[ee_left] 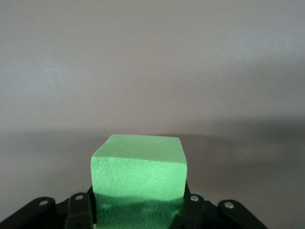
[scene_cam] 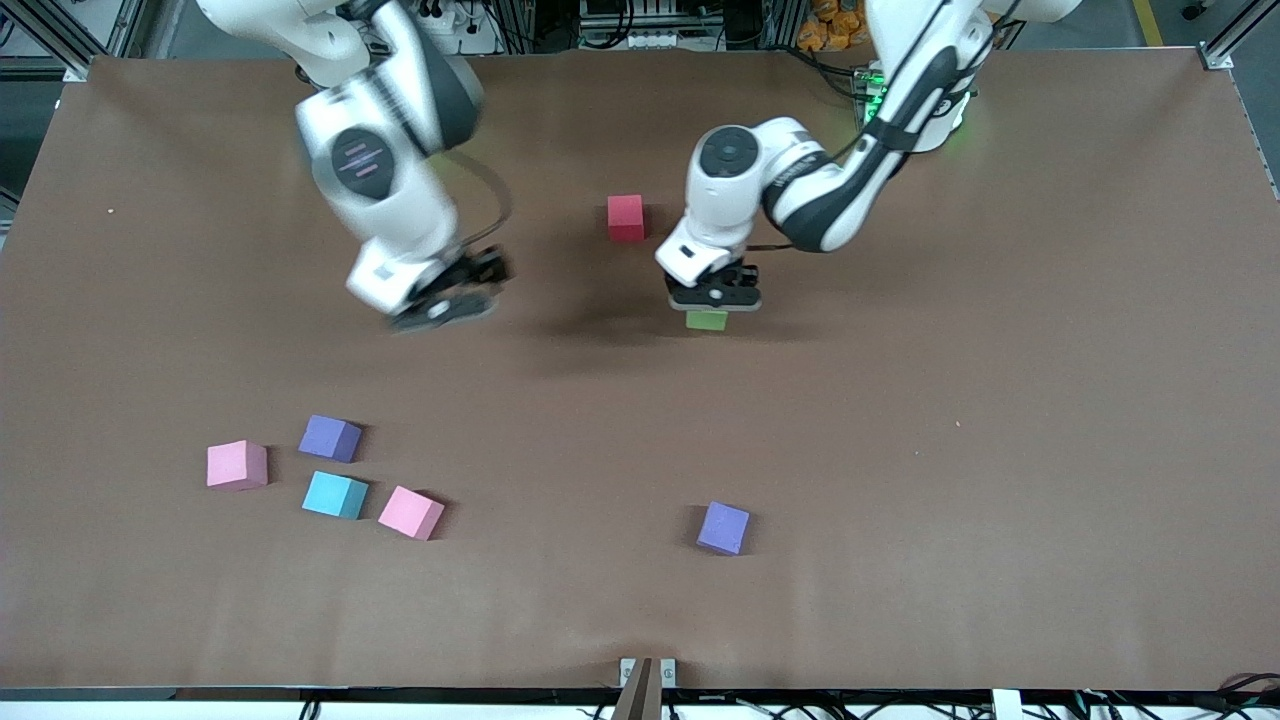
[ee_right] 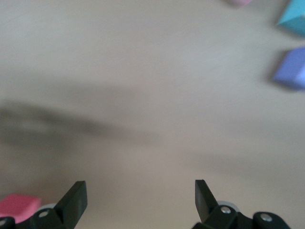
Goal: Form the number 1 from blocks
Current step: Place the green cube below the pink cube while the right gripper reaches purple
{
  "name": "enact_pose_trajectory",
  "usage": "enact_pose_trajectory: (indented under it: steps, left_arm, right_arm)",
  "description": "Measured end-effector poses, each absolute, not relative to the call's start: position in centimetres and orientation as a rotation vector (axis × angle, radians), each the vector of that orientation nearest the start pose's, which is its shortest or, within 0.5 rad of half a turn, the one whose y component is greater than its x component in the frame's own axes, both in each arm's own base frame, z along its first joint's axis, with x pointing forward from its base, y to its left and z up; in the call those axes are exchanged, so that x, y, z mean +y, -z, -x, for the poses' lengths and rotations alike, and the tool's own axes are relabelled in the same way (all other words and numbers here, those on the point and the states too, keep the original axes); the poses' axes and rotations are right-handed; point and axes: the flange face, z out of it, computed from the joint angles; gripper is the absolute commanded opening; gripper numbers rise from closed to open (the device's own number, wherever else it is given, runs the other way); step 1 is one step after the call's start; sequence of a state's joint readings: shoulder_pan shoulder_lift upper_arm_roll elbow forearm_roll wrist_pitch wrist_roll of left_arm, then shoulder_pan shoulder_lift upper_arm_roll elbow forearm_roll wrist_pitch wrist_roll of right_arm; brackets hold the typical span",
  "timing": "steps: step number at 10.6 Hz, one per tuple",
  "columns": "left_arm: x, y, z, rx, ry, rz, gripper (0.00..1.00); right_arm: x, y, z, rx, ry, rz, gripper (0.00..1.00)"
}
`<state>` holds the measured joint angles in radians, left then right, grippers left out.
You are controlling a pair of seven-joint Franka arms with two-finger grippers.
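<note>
My left gripper (scene_cam: 712,297) is shut on a green block (scene_cam: 707,320), low at the middle of the table. In the left wrist view the green block (ee_left: 138,174) fills the space between the fingers of the left gripper (ee_left: 138,212). A red block (scene_cam: 626,218) lies on the table close by, farther from the front camera. My right gripper (scene_cam: 447,300) hangs open and empty over bare table toward the right arm's end; in its wrist view the right gripper (ee_right: 140,198) holds nothing. No orange block shows.
Near the front edge toward the right arm's end lie a purple block (scene_cam: 330,438), a light blue block (scene_cam: 335,495) and two pink blocks (scene_cam: 237,465) (scene_cam: 411,512). A second purple block (scene_cam: 723,528) lies alone, nearer the camera than the green one.
</note>
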<state>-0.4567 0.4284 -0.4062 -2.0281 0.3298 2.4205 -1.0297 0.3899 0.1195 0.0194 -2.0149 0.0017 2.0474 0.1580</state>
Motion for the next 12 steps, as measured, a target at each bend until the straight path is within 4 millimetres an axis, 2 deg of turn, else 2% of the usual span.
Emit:
enact_pose_trajectory:
  steps: [2,3,5,6,8,9,12]
  left_arm:
    - [-49.2,-24.0,-39.6,0.038,0.000,3.077,0.00]
    - [-50.7,-23.1,-39.6,0.012,-0.023,3.079,0.00]
    - [-52.6,-21.8,-39.4,-0.040,-0.042,3.090,0.00]
    - [-53.3,-22.0,-39.2,-0.058,-0.037,3.098,0.00]
    - [-54.9,-22.5,-37.7,-0.059,-0.026,3.107,0.00]
    - [-55.8,-22.6,-36.6,-0.054,-0.025,3.106,0.00]
    - [-57.5,-21.7,-33.1,-0.007,-0.044,3.083,0.00]
  right_arm:
    - [13.4,-38.1,-56.7,-0.420,-0.093,3.134,1.00]
    - [9.3,-37.1,-58.6,-0.362,-0.059,3.138,1.00]
    - [2.9,-33.7,-61.0,-0.212,0.005,3.147,1.00]
    - [0.9,-31.8,-61.9,-0.161,0.015,3.149,1.00]
    - [-1.1,-28.9,-63.9,-0.064,0.001,3.150,1.00]
    - [-1.2,-28.3,-64.8,-0.043,0.005,3.150,1.00]
    - [-1.4,-28.2,-67.3,0.016,0.046,3.148,1.00]
